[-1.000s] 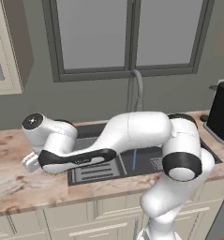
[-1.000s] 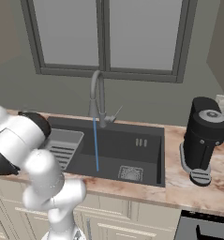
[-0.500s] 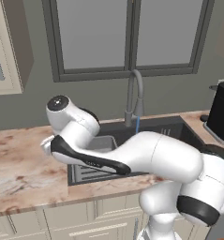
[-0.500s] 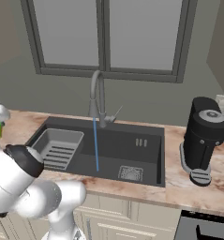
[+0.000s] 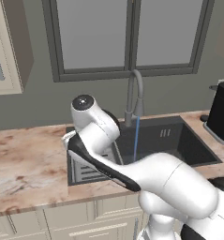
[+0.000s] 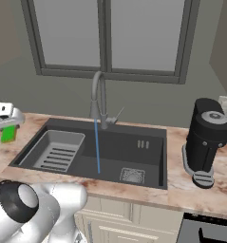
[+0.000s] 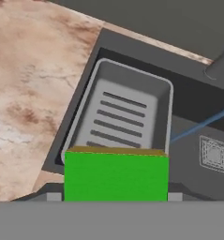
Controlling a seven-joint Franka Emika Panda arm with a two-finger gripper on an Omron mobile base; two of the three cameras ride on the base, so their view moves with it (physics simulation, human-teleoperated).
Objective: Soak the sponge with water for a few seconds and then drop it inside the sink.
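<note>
sponge: the sponge [image 6: 8, 134] hangs in the air above the worktop [image 6: 20, 124], just left of the sink [image 6: 148, 166], green face out, with a yellowish edge along its top in the hand view.
change: half a second ago the sponge sat at the far left edge of the right base view; it has since come in closer to the basin, and the arm has swung over the rack.
meaning: the carry is under way; the soak has not begun, judging by the gap to the stream.
water: the water [image 6: 97, 146] runs from the faucet [image 6: 99, 97] into the basin, well apart from the sponge.
gripper: the gripper [image 6: 6, 124] is clenched on the sponge, fingers at its two ends.
rack: the rack [image 7: 125, 115] lies below, between sponge and stream.
</note>
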